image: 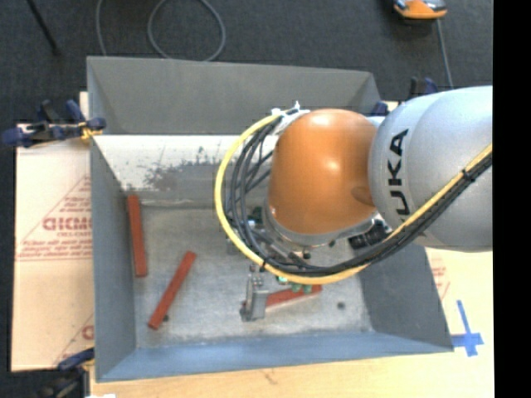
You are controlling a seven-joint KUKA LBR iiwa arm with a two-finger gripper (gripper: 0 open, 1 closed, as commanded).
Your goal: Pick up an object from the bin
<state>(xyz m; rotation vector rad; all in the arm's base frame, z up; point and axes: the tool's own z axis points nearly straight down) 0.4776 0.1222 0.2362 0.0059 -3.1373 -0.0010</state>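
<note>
We see the gripper (253,298) low over the bin's (116,247) front floor, just beside a short red stick (292,295) lying flat; whether it is spread or closed we cannot tell; the slanted red stick (172,289) and the wall-side red stick (135,235) lie well apart, probably out of play.

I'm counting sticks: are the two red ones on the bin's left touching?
Apart. The camera view shows bare bin floor between the red stick by the left wall and the slanted red stick.
</note>
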